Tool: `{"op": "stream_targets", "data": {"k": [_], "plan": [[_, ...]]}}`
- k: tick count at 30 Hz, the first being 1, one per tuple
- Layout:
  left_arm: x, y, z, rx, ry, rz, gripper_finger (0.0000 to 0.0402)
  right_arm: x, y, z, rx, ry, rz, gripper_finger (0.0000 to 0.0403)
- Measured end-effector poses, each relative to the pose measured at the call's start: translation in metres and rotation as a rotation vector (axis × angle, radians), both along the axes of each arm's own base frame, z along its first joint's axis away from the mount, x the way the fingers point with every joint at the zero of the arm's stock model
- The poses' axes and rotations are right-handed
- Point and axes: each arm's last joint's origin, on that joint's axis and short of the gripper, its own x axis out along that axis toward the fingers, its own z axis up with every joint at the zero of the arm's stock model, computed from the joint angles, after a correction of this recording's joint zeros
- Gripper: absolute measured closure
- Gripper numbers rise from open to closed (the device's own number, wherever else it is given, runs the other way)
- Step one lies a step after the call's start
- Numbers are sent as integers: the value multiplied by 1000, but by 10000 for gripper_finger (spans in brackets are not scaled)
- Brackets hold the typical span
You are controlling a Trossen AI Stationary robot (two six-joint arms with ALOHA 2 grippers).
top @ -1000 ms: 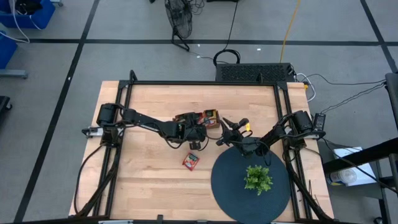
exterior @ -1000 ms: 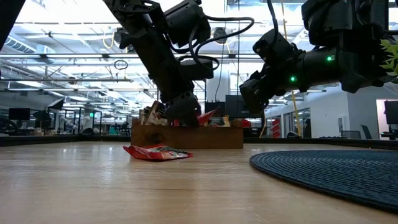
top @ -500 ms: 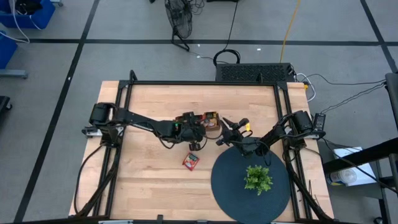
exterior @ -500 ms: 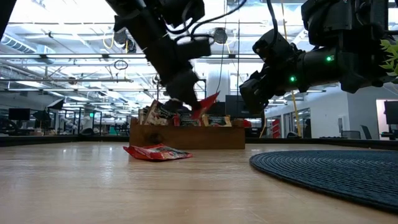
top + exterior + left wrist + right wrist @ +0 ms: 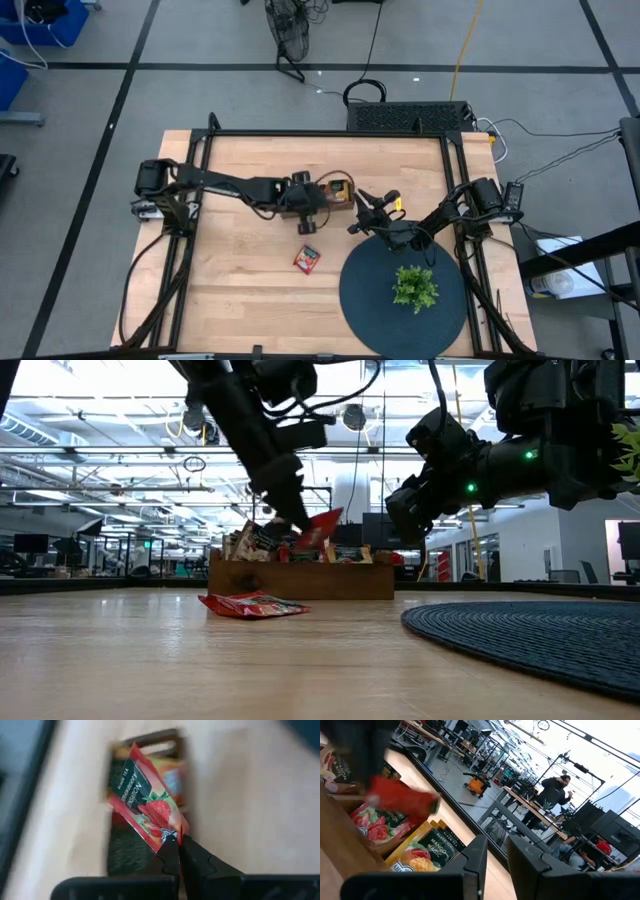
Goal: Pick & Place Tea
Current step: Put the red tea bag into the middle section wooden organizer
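Since the earlier frame, the left gripper [image 5: 300, 532] has risen from the brown wooden compartment tray [image 5: 300, 578] and swung back over it, its fingers now pressed together on one corner of a red flat square tea sachet [image 5: 147, 807] that hangs clear above the tray. You see the lift stage of the pick in hand. The next move, by judgement, calls for you to let go of this sachet over the tray, back into it. Further right, more sachets stand in the tray, among them a mango-printed one [image 5: 422, 851]. The right gripper [image 5: 362, 208] waits just beside the tray, above the far edge of the round dark woven mat [image 5: 370, 300], its fingers slightly parted and empty. A small green plant [image 5: 414, 287] sits on the mat. The surface is a pale butcher-block table [image 5: 240, 290]; beyond lies an open workshop where a person [image 5: 556, 791] stands at a bench.
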Motion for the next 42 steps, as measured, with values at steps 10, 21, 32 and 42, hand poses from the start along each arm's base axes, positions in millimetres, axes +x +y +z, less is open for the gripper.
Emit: {"op": "stream_targets", "data": {"k": [10, 21, 32, 42], "plan": [[1, -12, -3, 134, 8, 66, 395, 0, 0, 0, 5, -8, 2, 342], [9, -11, -34, 188, 83, 112, 383, 0, 0, 0, 9, -13, 8, 342], [16, -11, -54, 168, 87, 161, 376, 0, 0, 1, 7, -16, 4, 342], [16, -13, -51, 146, 49, 196, 305, 0, 0, 1, 6, -14, 4, 342]]}}
